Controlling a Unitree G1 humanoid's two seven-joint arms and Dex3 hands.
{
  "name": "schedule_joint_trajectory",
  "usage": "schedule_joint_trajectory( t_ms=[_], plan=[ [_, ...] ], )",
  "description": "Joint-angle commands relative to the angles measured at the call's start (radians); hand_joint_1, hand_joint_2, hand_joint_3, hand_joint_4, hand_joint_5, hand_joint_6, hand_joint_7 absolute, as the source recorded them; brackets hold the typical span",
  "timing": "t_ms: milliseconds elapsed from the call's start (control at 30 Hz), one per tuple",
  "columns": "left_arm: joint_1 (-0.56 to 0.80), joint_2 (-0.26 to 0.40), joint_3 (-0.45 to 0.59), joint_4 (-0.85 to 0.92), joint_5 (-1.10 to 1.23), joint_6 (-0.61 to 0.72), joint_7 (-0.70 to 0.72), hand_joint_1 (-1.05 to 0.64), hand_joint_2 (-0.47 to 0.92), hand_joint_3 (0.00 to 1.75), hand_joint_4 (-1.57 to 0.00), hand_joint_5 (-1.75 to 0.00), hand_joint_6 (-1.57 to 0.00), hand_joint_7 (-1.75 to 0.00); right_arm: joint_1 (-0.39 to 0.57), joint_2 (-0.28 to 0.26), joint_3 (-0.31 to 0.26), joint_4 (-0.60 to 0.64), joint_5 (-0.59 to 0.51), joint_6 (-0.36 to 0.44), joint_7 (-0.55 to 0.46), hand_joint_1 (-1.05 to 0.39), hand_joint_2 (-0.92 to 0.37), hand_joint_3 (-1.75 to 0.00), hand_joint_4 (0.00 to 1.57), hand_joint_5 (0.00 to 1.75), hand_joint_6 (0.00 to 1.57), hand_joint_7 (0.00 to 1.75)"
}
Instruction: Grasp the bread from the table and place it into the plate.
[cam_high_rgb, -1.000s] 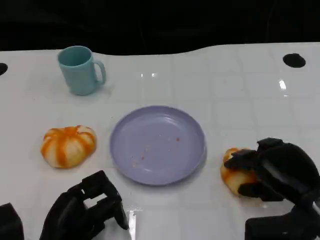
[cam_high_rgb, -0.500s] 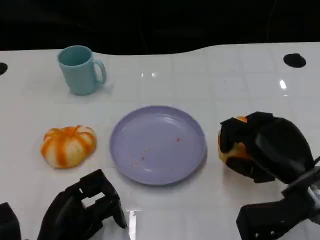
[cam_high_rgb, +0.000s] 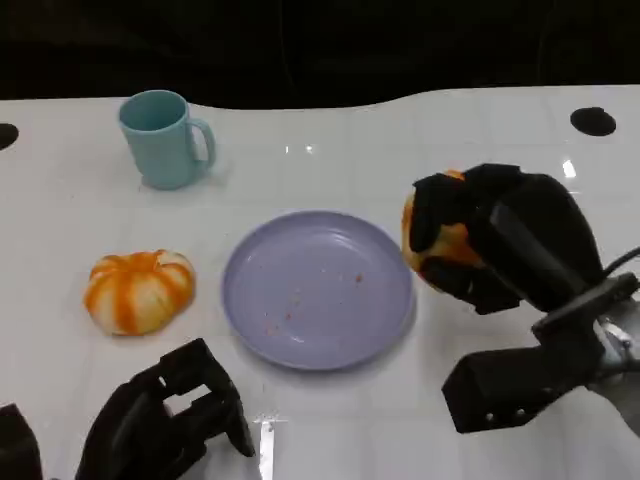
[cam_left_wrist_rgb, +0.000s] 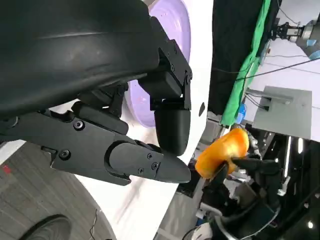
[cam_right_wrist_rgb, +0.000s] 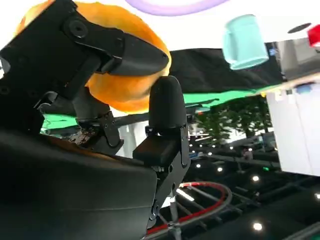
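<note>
Right robot hand (cam_high_rgb: 500, 250) has the bread (cam_high_rgb: 432, 240) up off the counter (cam_high_rgb: 480, 130), just at the plate's right edge.

We see its fingers wrapped around the orange bun, which hangs beside the rim of the purple plate (cam_high_rgb: 318, 288). Our left robot hand (cam_high_rgb: 175, 415) sits low near the front of the counter, fingers curled in, gripping nothing. Further out, a second striped orange bun (cam_high_rgb: 138, 290) lies left of the plate, and a teal mug (cam_high_rgb: 162, 138) stands behind it.

Bread (cam_high_rgb: 437, 243) largely hidden behind right robot hand (cam_high_rgb: 497, 245) fingers
</note>
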Motion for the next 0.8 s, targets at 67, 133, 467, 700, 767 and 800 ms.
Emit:
schedule_joint_trajectory(
  t_ms=[67, 133, 467, 700, 767, 800],
  plan=[
    [0.002, 0.007, 0.000, -0.007, 0.005, -0.008, 0.008, -0.62, 0.92, 0.10, -0.71, -1.73, -0.67, -1.38, -0.057, 0.049, 0.011, 0.001, 0.052, -0.024, 0.047, -0.15, -0.22, -1.38, 1.03, 1.75, 0.80, 1.66],
    [0.007, 0.006, -0.001, -0.010, 0.005, -0.011, 0.007, -0.61, 0.92, 0.10, -0.70, -1.73, -0.67, -1.38, -0.079, 0.073, 0.031, 0.030, 0.057, -0.044, 0.055, -0.15, -0.17, -1.44, 1.03, 1.75, 0.84, 1.56],
    [0.032, 0.003, -0.014, -0.035, 0.017, -0.022, 0.009, -0.63, 0.92, 0.10, -0.68, -1.75, -0.66, -1.40, -0.199, 0.182, 0.109, 0.291, 0.055, -0.139, 0.038, -0.16, -0.26, -1.41, 1.02, 1.75, 0.84, 1.60],
    [0.044, 0.002, -0.023, -0.058, 0.021, -0.009, 0.021, -0.64, 0.92, 0.07, -0.70, -1.75, -0.66, -1.43, -0.279, 0.238, 0.135, 0.541, 0.055, -0.152, -0.011, -0.17, -0.32, -1.36, 0.98, 1.75, 0.81, 1.60],
    [0.045, 0.001, -0.024, -0.057, 0.021, -0.013, 0.018, -0.63, 0.92, 0.07, -0.69, -1.75, -0.66, -1.43, -0.293, 0.246, 0.137, 0.597, 0.058, -0.150, -0.019, -0.15, -0.32, -1.34, 0.94, 1.75, 0.85, 1.41],
    [0.045, 0.000, -0.024, -0.056, 0.021, -0.015, 0.017, -0.63, 0.92, 0.07, -0.69, -1.75, -0.66, -1.43, -0.300, 0.248, 0.138, 0.620, 0.060, -0.148, -0.017, -0.15, -0.37, -1.23, 0.90, 1.64, 0.84, 1.17]
  ],
)
